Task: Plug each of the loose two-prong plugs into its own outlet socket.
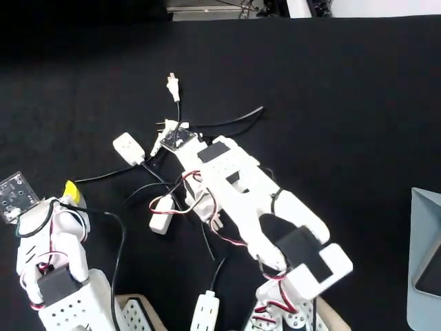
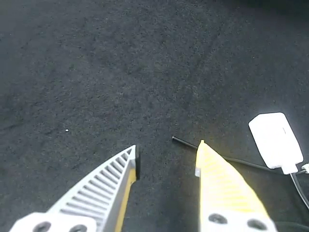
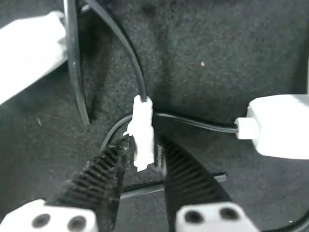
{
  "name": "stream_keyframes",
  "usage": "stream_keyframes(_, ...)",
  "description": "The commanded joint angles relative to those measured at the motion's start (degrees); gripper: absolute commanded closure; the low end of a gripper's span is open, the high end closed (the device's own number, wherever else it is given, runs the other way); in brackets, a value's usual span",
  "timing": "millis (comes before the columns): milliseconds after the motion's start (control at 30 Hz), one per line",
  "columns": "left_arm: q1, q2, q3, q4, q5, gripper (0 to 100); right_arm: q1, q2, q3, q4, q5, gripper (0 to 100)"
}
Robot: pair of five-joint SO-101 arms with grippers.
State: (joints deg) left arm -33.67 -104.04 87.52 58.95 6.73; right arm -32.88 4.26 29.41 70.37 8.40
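My right gripper (image 3: 143, 147) is shut on a small white two-prong plug (image 3: 143, 130), whose black cable runs away from it over the black table. From above, this right gripper (image 1: 169, 136) sits mid-table beside a white outlet block (image 1: 129, 149). A second loose white plug (image 1: 172, 85) lies farther back on its black cable. Another white outlet block (image 1: 162, 214) lies beside the right arm. My left gripper (image 2: 166, 154) is open and holds nothing above bare cloth, a white outlet block (image 2: 275, 140) off to one side. In the high view the left gripper (image 1: 69, 193) stays at the near left.
Black cables (image 1: 227, 124) loop around the blocks in the table's middle. A white power strip (image 1: 205, 312) lies at the front edge between the arm bases. A grey tray (image 1: 424, 262) stands at the right edge. In the right wrist view, white blocks (image 3: 282, 126) flank the held plug.
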Motion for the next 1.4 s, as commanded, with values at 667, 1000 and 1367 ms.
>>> stream_keyframes(667, -0.2, -0.3, 0.3, -1.3, 0.1, 80, 1.0, -3.2, -10.1, 10.3, 0.4, 98.7)
stream_keyframes(1000, 8.1, -0.3, -5.8, -1.7, 0.2, 80, 0.7, -27.8, -5.3, 7.2, -0.1, 98.7)
stream_keyframes(1367, 24.8, -0.1, -7.4, -9.8, 0.5, 80, -9.0, -55.8, 14.7, -4.5, -0.2, 98.7)
